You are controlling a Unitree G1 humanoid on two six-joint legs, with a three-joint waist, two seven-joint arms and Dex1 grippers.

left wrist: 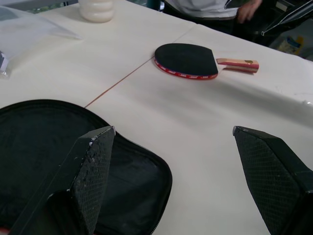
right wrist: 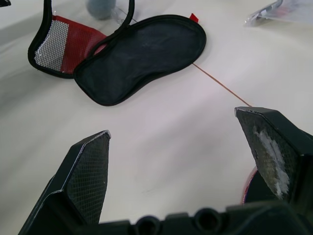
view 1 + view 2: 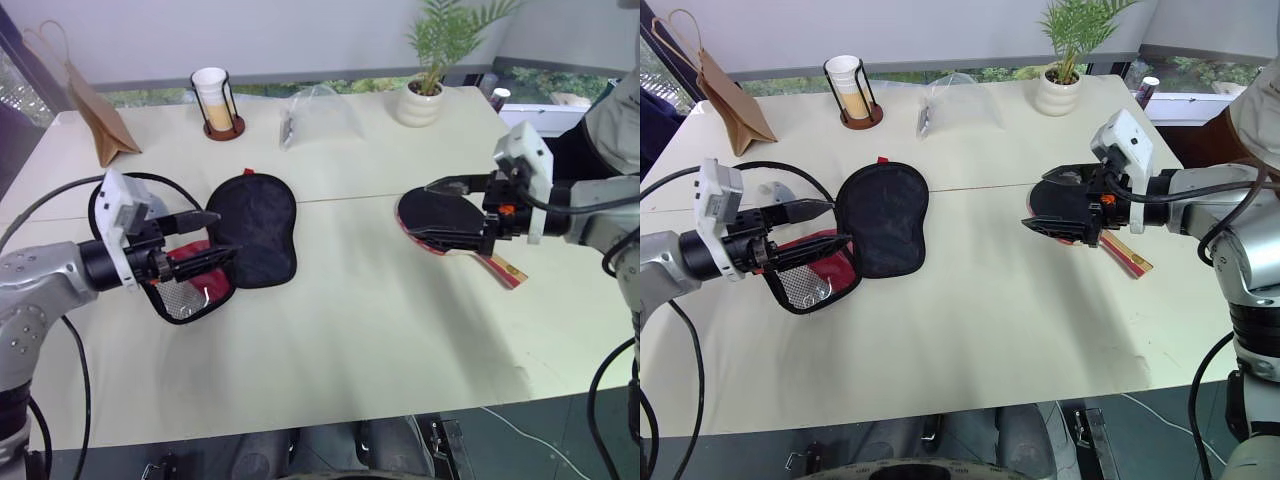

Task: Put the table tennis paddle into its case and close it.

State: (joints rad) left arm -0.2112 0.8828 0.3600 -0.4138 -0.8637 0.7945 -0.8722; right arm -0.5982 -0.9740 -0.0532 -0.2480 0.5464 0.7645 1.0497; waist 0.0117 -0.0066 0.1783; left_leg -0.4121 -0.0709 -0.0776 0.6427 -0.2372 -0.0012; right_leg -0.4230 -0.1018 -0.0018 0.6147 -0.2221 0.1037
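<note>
The case lies unzipped on the left half of the table, its black flap spread flat and its red half with the mesh patch beside it. My left gripper hovers open over the red half, with nothing between its fingers. The table tennis paddle lies flat on the right half, black face up, with its tan handle pointing towards the front right. My right gripper hangs open well above the paddle's face, one finger over it and one at its near edge, holding nothing.
Along the far edge stand a brown paper bag, a cup in a black wire holder, a clear plastic bag and a potted plant. A black cable loops by the case. A person's hand shows beyond the table.
</note>
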